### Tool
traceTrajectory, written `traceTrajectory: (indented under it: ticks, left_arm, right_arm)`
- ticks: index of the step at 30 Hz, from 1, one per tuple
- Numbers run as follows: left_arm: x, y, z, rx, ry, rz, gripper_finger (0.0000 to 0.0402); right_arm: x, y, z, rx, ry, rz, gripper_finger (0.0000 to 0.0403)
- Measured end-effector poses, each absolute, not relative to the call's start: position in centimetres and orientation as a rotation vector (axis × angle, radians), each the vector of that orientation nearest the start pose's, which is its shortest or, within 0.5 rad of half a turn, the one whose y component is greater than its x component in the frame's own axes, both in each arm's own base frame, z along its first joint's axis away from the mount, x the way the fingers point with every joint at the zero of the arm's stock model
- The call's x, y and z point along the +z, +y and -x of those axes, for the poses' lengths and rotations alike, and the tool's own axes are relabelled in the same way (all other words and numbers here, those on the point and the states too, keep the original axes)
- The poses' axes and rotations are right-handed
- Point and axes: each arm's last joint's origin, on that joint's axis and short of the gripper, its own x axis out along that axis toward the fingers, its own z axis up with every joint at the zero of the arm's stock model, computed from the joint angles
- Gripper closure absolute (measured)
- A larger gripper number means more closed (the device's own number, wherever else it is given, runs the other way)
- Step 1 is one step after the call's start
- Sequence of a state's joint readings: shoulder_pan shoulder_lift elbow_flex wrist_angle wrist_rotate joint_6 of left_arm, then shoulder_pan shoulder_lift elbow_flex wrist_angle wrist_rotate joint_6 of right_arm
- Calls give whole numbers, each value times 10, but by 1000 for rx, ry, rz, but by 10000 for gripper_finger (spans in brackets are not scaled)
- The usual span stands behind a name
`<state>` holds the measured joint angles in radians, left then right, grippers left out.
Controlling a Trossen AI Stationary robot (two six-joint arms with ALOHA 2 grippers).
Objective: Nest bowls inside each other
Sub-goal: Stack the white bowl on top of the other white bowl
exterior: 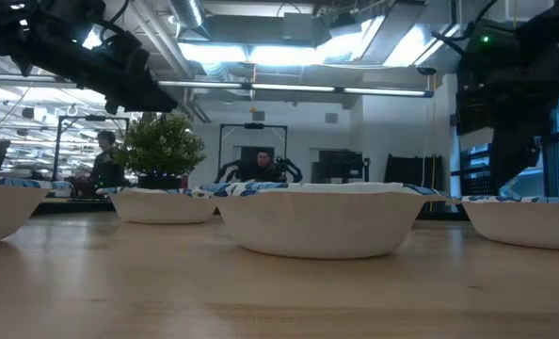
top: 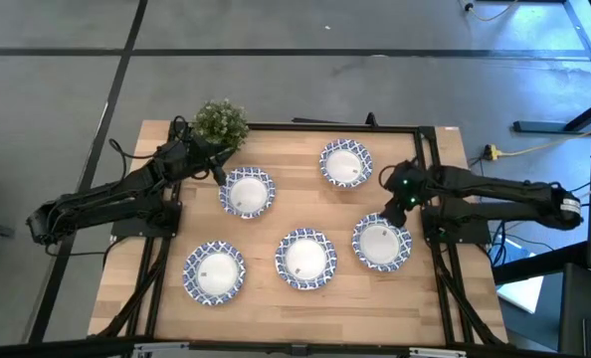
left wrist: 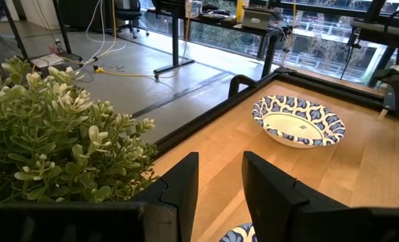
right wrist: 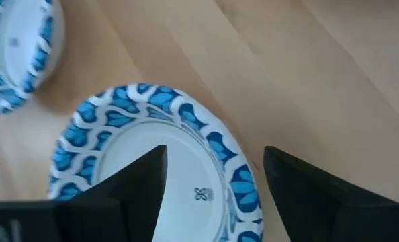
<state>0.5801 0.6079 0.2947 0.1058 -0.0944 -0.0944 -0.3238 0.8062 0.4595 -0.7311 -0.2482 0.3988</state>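
Five bowls lie separate on the table (top: 276, 214). Right gripper (right wrist: 213, 195), fingers open, hovers over the right-front bowl (top: 381, 244)'s rim; straddle it squarely before pinching. Left gripper (left wrist: 219, 185) waits open by the plant (top: 220, 121).

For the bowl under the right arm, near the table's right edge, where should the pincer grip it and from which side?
Probably the rim, from above. This bowl sits upright and alone, with a thin patterned rim and shallow sloping wall, so one finger inside and one outside suits it. The right pincer hangs open over its rim, straddling the side facing the arm. The left pincer waits open by the potted plant.
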Motion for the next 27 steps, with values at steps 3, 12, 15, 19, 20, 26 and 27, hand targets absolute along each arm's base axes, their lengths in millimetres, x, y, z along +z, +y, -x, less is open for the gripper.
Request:
traceTrajectory:
  ticks: [3,12,15,19,20,26,27]
  left_arm:
    - [216,84,-123,682,173,141,292]
    - [216,84,-123,682,173,141,292]
    - [216,84,-123,682,173,141,292]
    - [216,84,-123,681,173,141,292]
    - [216,84,-123,681,173,141,292]
    - [216,84,-123,681,173,141,292]
    - [216,84,-123,681,173,141,292]
  right_arm:
    - [179,-31,-132,-300,1062,-625,166]
    - [165,-23,-145,-314,1166,-574,183]
    - [161,-23,-148,-316,1189,-572,183]
    - [156,-23,-152,-333,1215,-588,183]
    - [155,-24,-152,-337,1221,-592,183]
    - [151,-24,-155,-346,1242,-597,186]
    - [150,-24,-155,-346,1242,-596,190]
